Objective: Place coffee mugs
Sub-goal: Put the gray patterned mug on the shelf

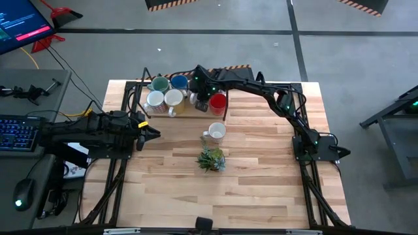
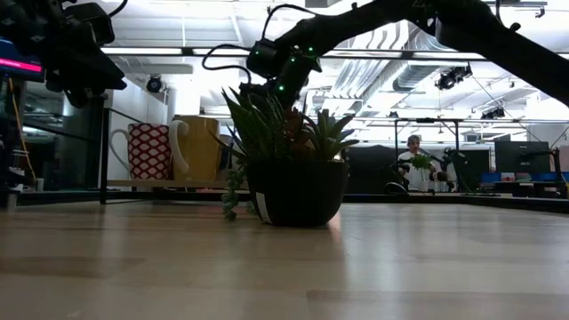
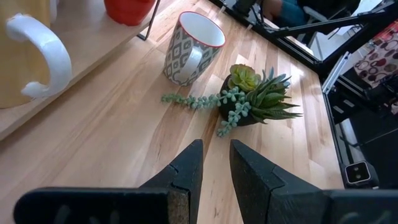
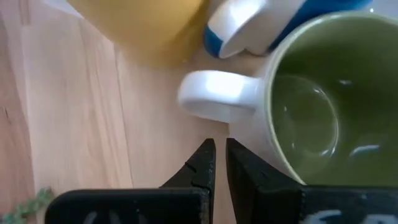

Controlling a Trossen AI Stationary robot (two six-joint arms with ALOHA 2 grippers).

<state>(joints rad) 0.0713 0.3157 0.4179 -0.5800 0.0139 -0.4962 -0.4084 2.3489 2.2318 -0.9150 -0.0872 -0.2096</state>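
Several coffee mugs stand together on a low wooden shelf at the table's far side: teal, blue, two white ones, and a red one. One patterned mug stands upright on the table in front of the shelf. My right gripper hovers shut over the shelf, just short of the white handle of an olive-green-lined mug. My left gripper waits at the table's left edge, slightly open, with nothing between its fingers.
A small potted succulent stands on the table nearer than the patterned mug, with a strand trailing over the wood. A yellow mug and the blue mug crowd the olive mug. Bare wood lies toward the near edge.
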